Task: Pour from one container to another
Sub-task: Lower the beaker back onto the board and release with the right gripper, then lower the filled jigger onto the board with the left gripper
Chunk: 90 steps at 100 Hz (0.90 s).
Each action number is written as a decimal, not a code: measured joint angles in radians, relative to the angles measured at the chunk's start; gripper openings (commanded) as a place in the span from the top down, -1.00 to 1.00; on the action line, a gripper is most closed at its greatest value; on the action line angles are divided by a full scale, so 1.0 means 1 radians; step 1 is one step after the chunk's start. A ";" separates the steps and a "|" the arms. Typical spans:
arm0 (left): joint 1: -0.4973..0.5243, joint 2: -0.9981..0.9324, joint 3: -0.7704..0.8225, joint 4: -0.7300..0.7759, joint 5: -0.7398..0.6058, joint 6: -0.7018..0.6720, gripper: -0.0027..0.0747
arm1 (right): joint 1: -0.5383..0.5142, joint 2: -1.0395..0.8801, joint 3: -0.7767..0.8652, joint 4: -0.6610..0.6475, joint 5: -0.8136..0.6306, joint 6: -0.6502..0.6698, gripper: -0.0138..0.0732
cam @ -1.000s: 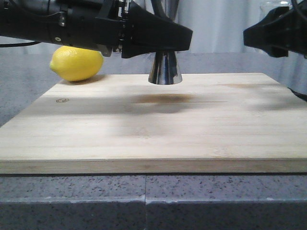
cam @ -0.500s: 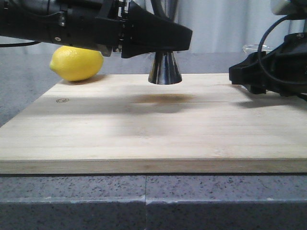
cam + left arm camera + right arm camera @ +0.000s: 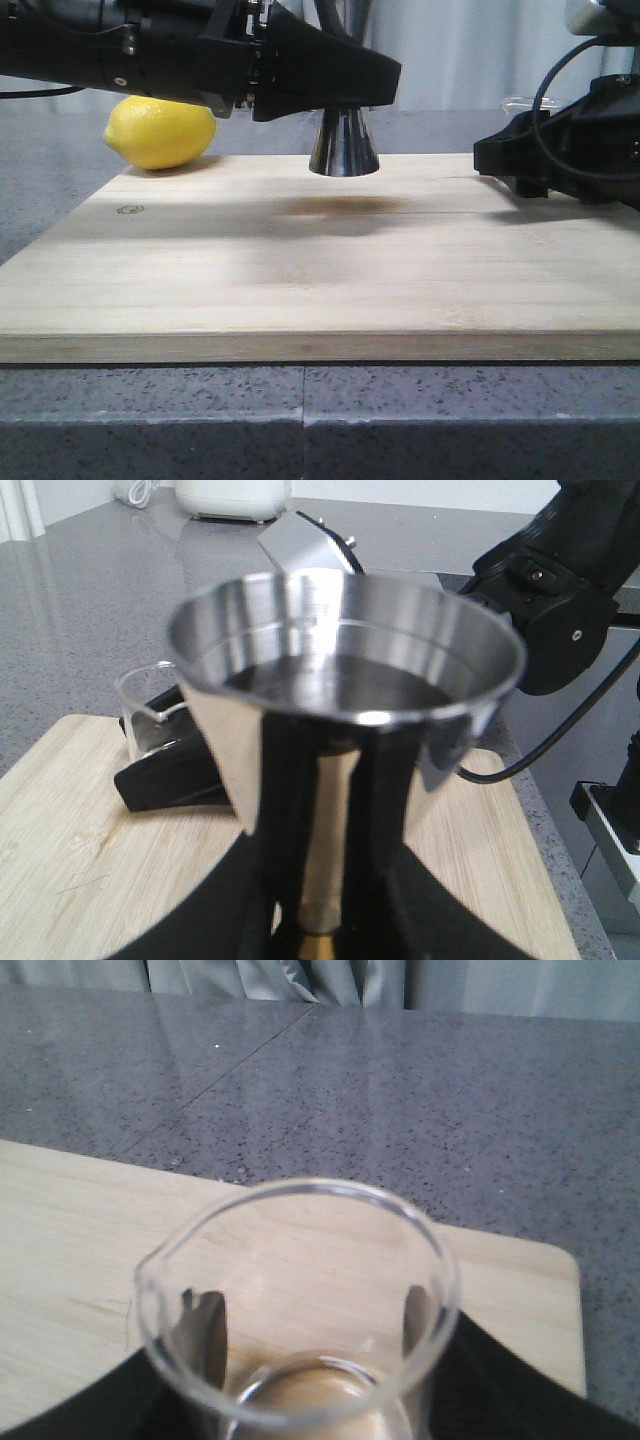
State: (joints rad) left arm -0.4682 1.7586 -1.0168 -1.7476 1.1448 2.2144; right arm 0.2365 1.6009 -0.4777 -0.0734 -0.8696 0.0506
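- Two vessels are catalogued, both over a pale wooden board [image 3: 330, 260].
- Beaker [image 3: 300, 1300]: small, clear glass, upright, pour lip on its rim. In the front view only its rim [image 3: 520, 101] shows, above the right tool, near the board's far right corner. Whether its base touches the board cannot be told. The right wrist view shows its inside clear, with a little clear liquid low down.
- Right tool [image 3: 515, 160]: black, low at the board's right edge. Its two fingers stand pressed against opposite sides of the beaker, seen through the glass as dark pads [image 3: 205, 1330].
- Jigger [image 3: 343, 143]: shiny steel, double cone, upright near the board's far edge at centre, well apart from the beaker. The lower cone's base sits at or just above the board; contact cannot be told. In the left wrist view the upper cup [image 3: 345, 640] shows bare steel inside, and a gold band shows at the waist.
- Left tool [image 3: 340, 80]: black, reaching in from the left, fingers pinching the jigger at its waist.
- Lemon [image 3: 160, 132]: yellow, whole, lying beyond the board's far left corner on the bench.
- Bench [image 3: 300, 420]: grey speckled stone, carrying the board.
- White appliance [image 3: 232, 497]: standing at the bench's far end, in the left wrist view.
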 measured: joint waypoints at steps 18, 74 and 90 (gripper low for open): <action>0.000 0.000 0.000 0.000 0.000 0.000 0.91 | 0.000 0.002 0.000 0.000 -0.005 0.002 -0.67; 0.000 0.000 0.000 0.000 0.000 0.000 0.91 | 0.000 -0.391 -0.021 -0.045 0.314 0.002 -0.67; 0.000 0.000 0.000 0.000 0.000 0.000 0.91 | 0.000 -0.534 -0.077 -0.045 0.630 0.002 -0.67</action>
State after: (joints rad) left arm -0.4682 1.7586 -1.0168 -1.7476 1.1448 2.2144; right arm 0.2365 1.0665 -0.5549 -0.1179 -0.2399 0.0526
